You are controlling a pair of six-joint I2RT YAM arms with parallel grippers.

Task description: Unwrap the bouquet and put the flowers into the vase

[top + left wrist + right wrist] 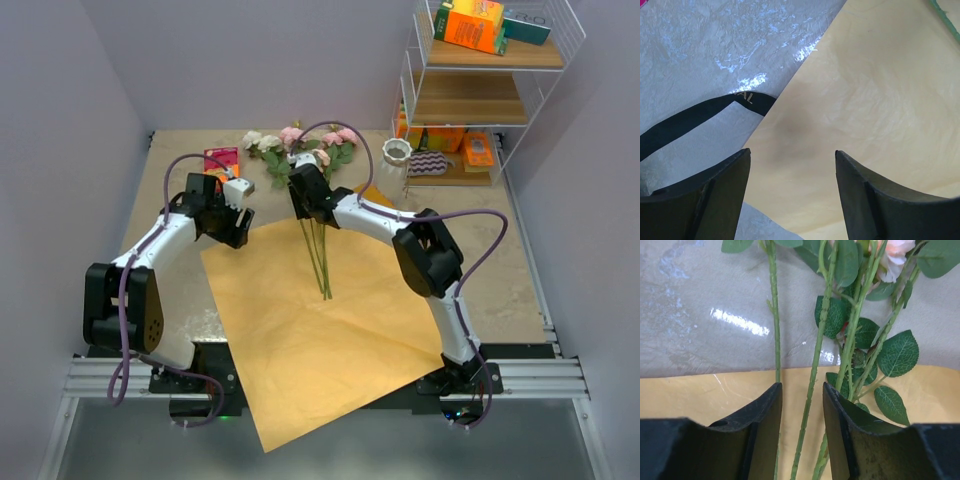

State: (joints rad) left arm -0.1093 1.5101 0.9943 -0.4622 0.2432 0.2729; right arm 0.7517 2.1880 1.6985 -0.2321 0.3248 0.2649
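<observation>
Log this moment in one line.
left gripper open above paper edge | right gripper open astride several rose stems | vase without flowers

shelf point(470, 100): wire, far right | orange box point(470, 22): top tier | pink packet point(221, 160): tabletop, far left

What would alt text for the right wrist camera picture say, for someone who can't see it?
The right gripper has its two black fingers apart around several green flower stems, not pinching them. More stems, leaves and a pink bloom lie beside them, over tan paper and a glossy grey table.
</observation>
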